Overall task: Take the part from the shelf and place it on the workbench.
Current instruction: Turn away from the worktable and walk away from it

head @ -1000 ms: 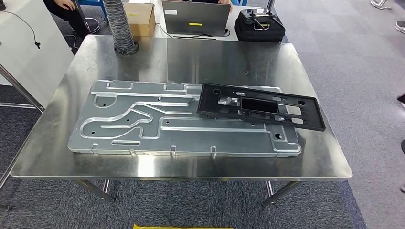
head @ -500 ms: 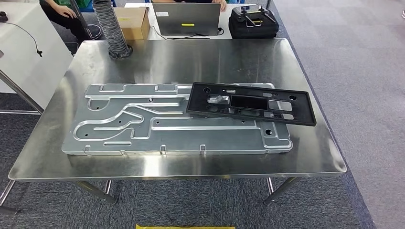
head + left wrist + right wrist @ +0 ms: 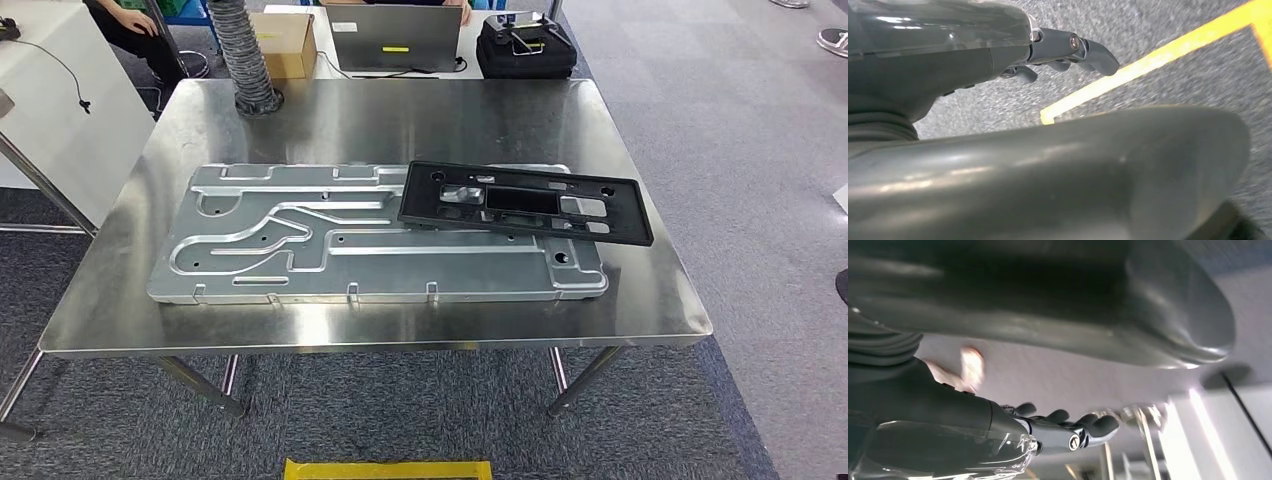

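A shiny stainless-steel counter [image 3: 400, 115] carries a large flat silver stamped metal panel [image 3: 300, 245] with raised channels and small holes, lying lengthwise across the middle and nearer the front edge. On the panel's right end rests a long black rectangular plastic frame part [image 3: 525, 203] with cut-out windows, slightly skewed, its right end reaching past the panel toward the counter's right edge. At the back left corner a grey ribbed flexible hose [image 3: 245, 55] stands on the counter. Beyond the back edge are a brown cardboard box [image 3: 283, 40], a grey laptop [image 3: 397, 35] with a small yellow label whose writing is too small to read, and a black case [image 3: 525, 45]. A person's hand [image 3: 135, 17] shows at the far left. A yellow floor marking [image 3: 388, 469] lies on the grey carpet before the front edge. The left hand [image 3: 1058, 50] hangs over carpet and a yellow line, fingers loosely apart and holding nothing. The right hand [image 3: 1063, 427] appears likewise empty with fingers gently spread, though that view is blurred.
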Tool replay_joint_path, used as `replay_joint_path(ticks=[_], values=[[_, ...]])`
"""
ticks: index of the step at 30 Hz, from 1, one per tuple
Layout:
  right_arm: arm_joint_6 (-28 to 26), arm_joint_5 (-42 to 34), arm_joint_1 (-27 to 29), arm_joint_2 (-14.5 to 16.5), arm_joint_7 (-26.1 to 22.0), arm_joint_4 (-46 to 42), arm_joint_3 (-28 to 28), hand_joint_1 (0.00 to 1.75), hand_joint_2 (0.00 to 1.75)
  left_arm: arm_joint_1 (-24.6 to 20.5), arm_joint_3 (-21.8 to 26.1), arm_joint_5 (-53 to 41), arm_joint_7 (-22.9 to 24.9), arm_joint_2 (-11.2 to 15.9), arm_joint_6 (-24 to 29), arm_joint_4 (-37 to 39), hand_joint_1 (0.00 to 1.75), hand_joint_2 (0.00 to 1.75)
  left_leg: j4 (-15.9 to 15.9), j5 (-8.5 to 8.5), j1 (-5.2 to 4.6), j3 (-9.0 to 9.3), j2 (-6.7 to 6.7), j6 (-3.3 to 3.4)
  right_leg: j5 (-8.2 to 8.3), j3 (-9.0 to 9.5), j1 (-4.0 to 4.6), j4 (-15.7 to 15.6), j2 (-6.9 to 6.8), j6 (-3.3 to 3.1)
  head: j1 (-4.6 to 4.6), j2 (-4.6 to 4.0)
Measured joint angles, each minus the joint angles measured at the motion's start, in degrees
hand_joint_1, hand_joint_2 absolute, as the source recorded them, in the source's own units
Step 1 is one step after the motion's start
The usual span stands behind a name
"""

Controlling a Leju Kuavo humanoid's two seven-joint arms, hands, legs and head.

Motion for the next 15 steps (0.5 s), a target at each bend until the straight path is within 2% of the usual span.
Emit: replay_joint_path(ticks=[1, 2, 3, 5, 6, 7, 10, 11, 12, 14, 15], values=[[0.0, 0.2, 0.0, 1.1, 0.7, 0.5, -0.2, 0.00, 0.00, 0.0, 0.0, -0.2, 0.1, 0.0, -0.1, 0.0, 0.00, 0.00, 0.1, 0.34, 0.00, -0.58, 0.07, -0.13, -0.80, -0.04, -0.17, 2.1, -0.03, 0.24, 0.02, 0.00], [0.1, 0.3, 0.0, 2.1, 1.4, 1.0, -0.5, 0.00, 0.00, 0.1, 0.0, -0.3, 0.3, 0.0, -0.1, 0.0, 0.00, 0.00, 0.3, 0.63, 0.02, -1.14, 0.13, -0.28, -0.46, 1.01, -0.32, 2.0, -0.04, 0.40, 0.02, 0.00], [0.1, 0.4, -0.1, 3.1, 2.1, 1.4, -0.8, 0.00, 0.00, 0.0, 0.0, -0.5, 0.4, 0.0, -0.2, 0.0, 0.00, 0.00, 0.6, 0.87, 0.06, -1.62, 0.15, -0.48, 0.67, 3.24, -0.45, -0.4, -0.07, 0.48, 0.03, 0.00], [0.4, 0.5, -0.3, 4.6, 3.3, 2.1, -1.3, 0.00, 0.00, -0.1, -0.1, -0.8, 0.7, 0.0, -0.3, 0.0, 0.00, 0.00, 1.2, 1.22, 0.11, -2.35, 0.19, -0.95, 2.60, 9.24, -0.49, -8.7, -0.09, 0.25, 0.02, 0.01], [0.7, 0.5, -0.4, 5.4, 3.8, 2.4, -1.6, 0.00, 0.00, -0.2, -0.1, -0.9, 0.8, 0.0, -0.4, 0.0, 0.00, 0.00, 1.4, 1.38, 0.10, -2.51, 0.19, -1.25, 3.17, 11.16, -0.32, -11.6, -0.03, -0.20, 0.03, 0.01], [1.0, 0.6, -0.5, 6.1, 4.2, 2.7, -1.9, 0.00, 0.00, -0.4, -0.2, -1.0, 0.8, 0.1, -0.4, 0.0, 0.00, 0.00, 1.6, 1.53, 0.09, -2.64, 0.19, -1.58, 3.22, 12.13, -0.09, -13.4, 0.05, -0.75, 0.02, 0.01], [2.3, 1.3, -0.7, 8.7, 5.5, 3.5, -2.4, 0.00, 0.00, -0.6, -0.2, -1.1, 1.0, 0.1, -0.6, 0.0, 0.00, 0.00, 1.9, 1.91, 0.27, -2.92, 0.15, -2.80, 3.63, 11.66, 0.33, -13.9, 0.12, -2.47, 0.01, 0.01], [2.8, 1.6, -0.8, 9.6, 5.9, 3.7, -2.4, 0.00, 0.00, -0.6, -0.2, -1.1, 1.0, 0.1, -0.6, 0.0, 0.00, 0.00, 2.6, 1.08, 0.36, -3.31, 0.10, -3.19, 4.03, 11.35, 0.29, -14.0, 0.07, -3.03, 0.01, 0.01], [3.1, 1.9, -0.8, 10.4, 6.3, 4.0, -2.4, 0.00, 0.00, -0.6, -0.2, -1.1, 1.1, 0.1, -0.6, 0.0, 0.00, 0.00, 4.5, -0.67, 0.42, -4.06, 0.04, -3.49, 4.50, 10.96, 0.25, -14.2, -0.01, -3.53, 0.01, 0.01], [3.9, 2.4, -0.9, 12.1, 7.1, 4.4, -2.4, 0.00, 0.00, -0.6, -0.2, -1.1, 1.2, 0.1, -0.6, 0.0, 0.00, 0.00, 11.4, -6.01, 0.55, -6.51, -0.04, -3.88, 5.42, 9.85, 0.43, -14.2, -0.08, -4.23, 0.01, 0.01], [4.3, 2.7, -0.9, 13.0, 7.6, 4.6, -2.4, 0.00, 0.00, -0.6, -0.2, -1.1, 1.2, 0.1, -0.6, 0.0, 0.00, 0.00, 15.2, -8.18, 0.58, -7.61, -0.05, -3.99, 5.85, 9.22, 0.61, -14.1, -0.09, -4.37, 0.01, 0.02]])
